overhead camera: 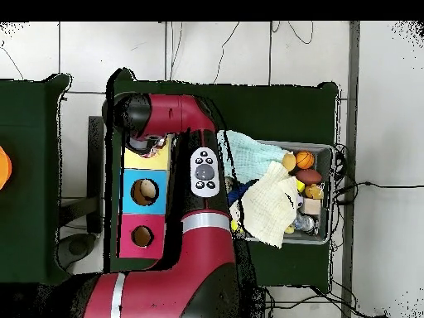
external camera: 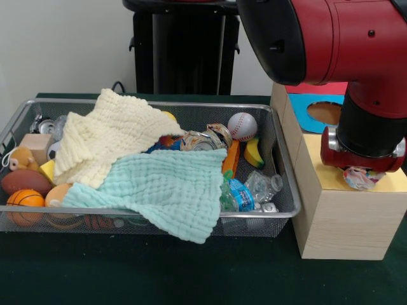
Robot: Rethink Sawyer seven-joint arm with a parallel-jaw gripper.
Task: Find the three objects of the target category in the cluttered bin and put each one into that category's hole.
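Observation:
My gripper (external camera: 362, 173) hangs under the red and black wrist, right over the yellow top (external camera: 394, 182) of the wooden sorting box. A small round thing (external camera: 361, 178) with white, pink and blue print shows just beneath the wrist, at the yellow top's middle. Whether it is held or rests at the hole I cannot tell. In the overhead view the arm's end (overhead camera: 147, 142) covers the yellow section (overhead camera: 159, 162). The wire bin (external camera: 152, 105) holds a baseball (external camera: 242, 126), a basketball (external camera: 25, 202), a football (external camera: 24, 181), crushed cans (external camera: 216, 135) and a plastic bottle (external camera: 257, 189).
A pale yellow cloth (external camera: 108, 136) and a mint cloth (external camera: 165, 187) cover much of the bin. A banana (external camera: 254, 154) and a wooden block (external camera: 35, 145) lie there too. Behind the yellow section are the blue section's hole (external camera: 324, 112) and a red section (external camera: 318, 88).

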